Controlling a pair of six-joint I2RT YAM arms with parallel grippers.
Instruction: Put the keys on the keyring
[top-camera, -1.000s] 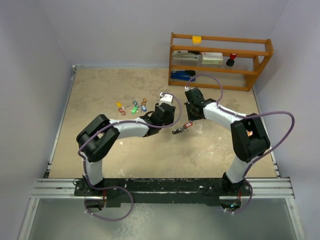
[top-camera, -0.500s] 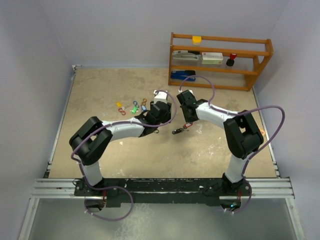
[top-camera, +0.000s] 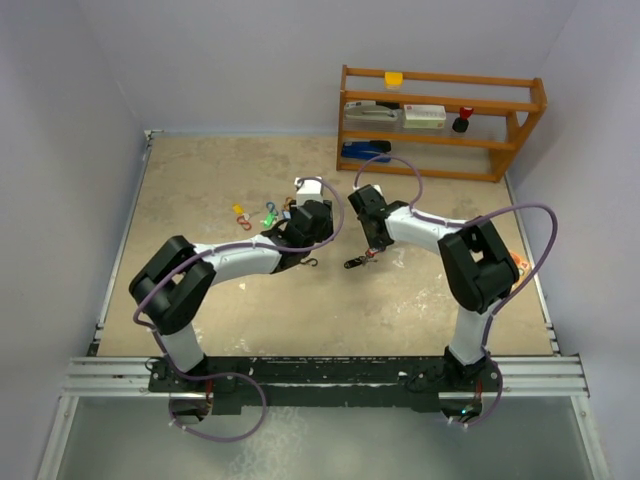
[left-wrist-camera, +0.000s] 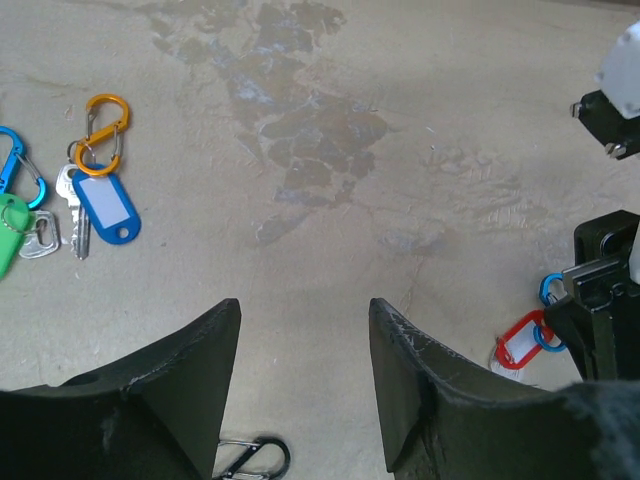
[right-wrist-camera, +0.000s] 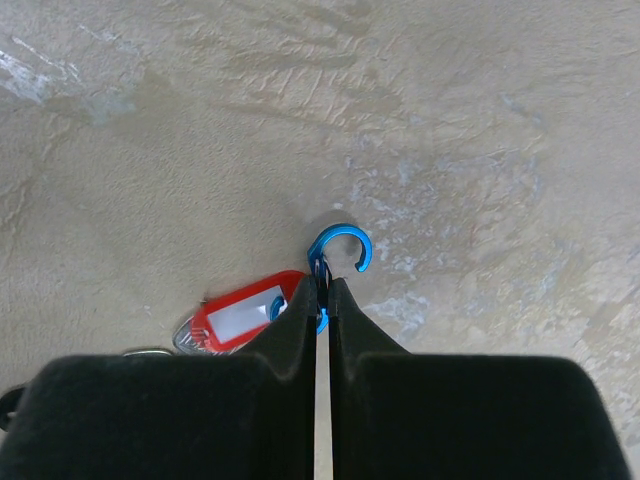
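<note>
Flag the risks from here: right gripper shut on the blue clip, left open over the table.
1. The right gripper pinches only a thin edge of the blue clip; it may twist out, taking the red tag with it.
2. The blue-tagged key lies against the orange clip; the open left gripper could catch both.
3. The two grippers sit close together; they may collide.

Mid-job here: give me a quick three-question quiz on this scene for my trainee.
1. True or false: the right claw pinches the blue clip.
2. What colour is the tag beside that clip? A red, B yellow, C green.
3. Fill the gap: the left claw is ____.
Key: 1 true; 2 A; 3 open.
</note>
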